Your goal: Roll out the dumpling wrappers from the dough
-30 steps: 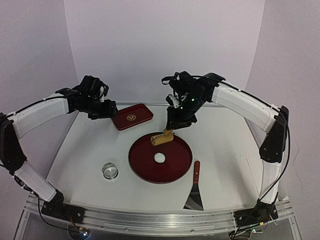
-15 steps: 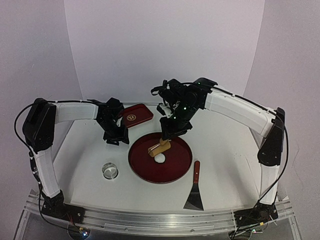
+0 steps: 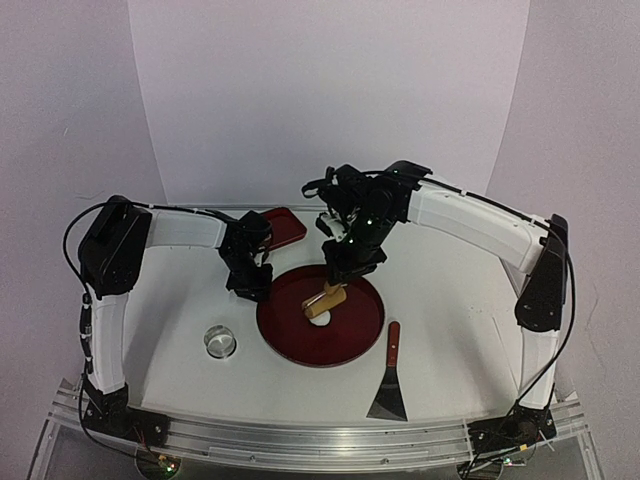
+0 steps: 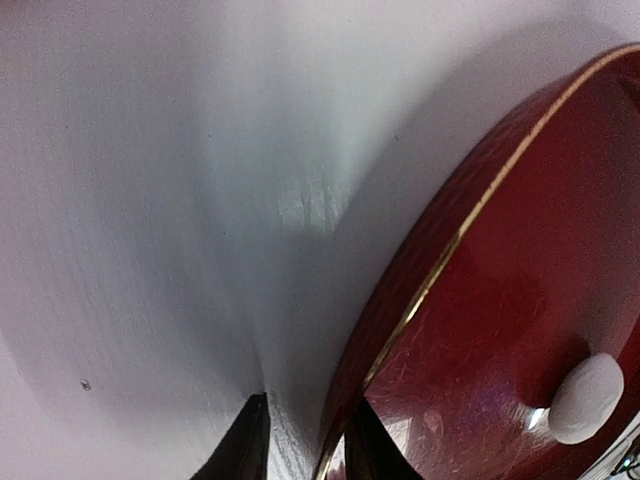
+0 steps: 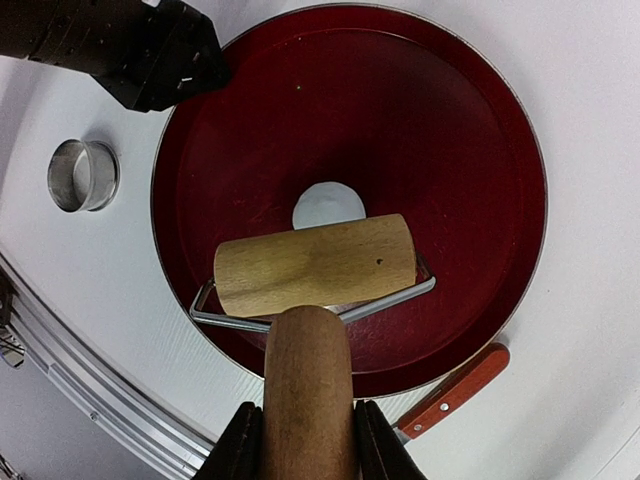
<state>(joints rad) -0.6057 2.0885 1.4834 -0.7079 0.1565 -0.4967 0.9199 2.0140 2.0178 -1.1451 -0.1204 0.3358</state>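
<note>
1. Red round tray (image 4: 470, 215): the left hand (image 4: 305, 452) straddles its rim, one finger outside and one inside; whether it grips, I cannot tell.
2. The soft white dough lump (image 5: 328, 205) sits mid-tray, right of that hand, just beyond the wooden rolling pin (image 5: 315, 265).
3. The right hand (image 5: 305, 445) clenches that pin's handle. An unheld tray could slide under the push, and soft dough may stick to the barrel.

Left arm (image 3: 180, 228) and right arm (image 3: 470, 215): white shells, black joints and wrists; thin black cables (image 3: 72, 232) loop alongside; black bases (image 3: 108, 415).
</note>
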